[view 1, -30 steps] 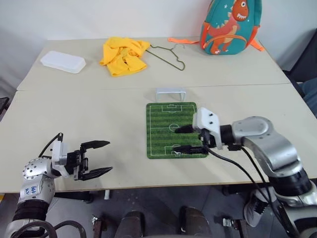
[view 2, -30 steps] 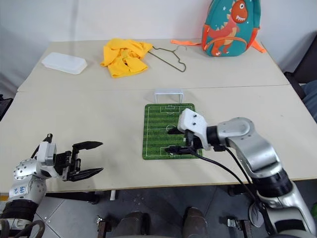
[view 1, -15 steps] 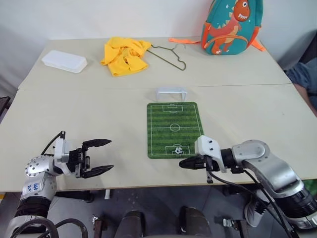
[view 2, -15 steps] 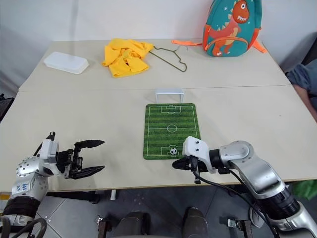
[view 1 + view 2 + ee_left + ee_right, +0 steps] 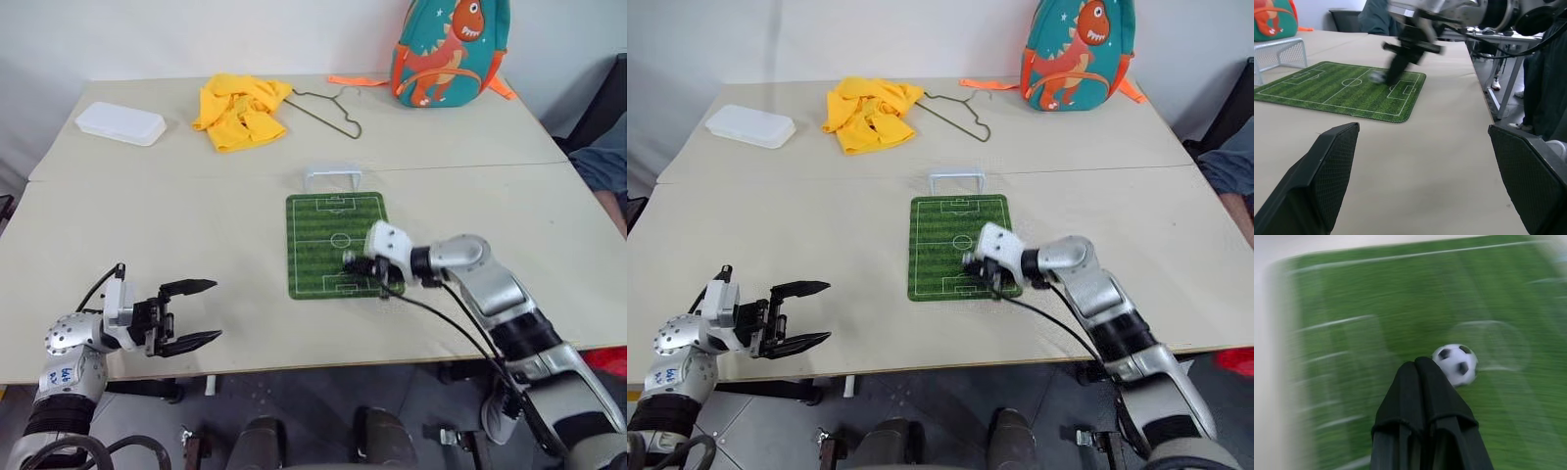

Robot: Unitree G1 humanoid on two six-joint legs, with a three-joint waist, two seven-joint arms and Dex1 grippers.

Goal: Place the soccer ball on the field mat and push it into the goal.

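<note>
Nudging with right gripper (image 5: 1418, 363) pinched shut, tips touching ball (image 5: 1455, 363) near centre of mat (image 5: 336, 245), goal (image 5: 332, 177) at twelve o'clock; left gripper (image 5: 196, 313) idling wide, empty; likely rolling freely, light, hard — tapping dead behind, not gripping.

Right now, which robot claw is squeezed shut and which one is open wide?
The right gripper is shut, its tips behind the soccer ball on the field mat. The left gripper is open.
</note>
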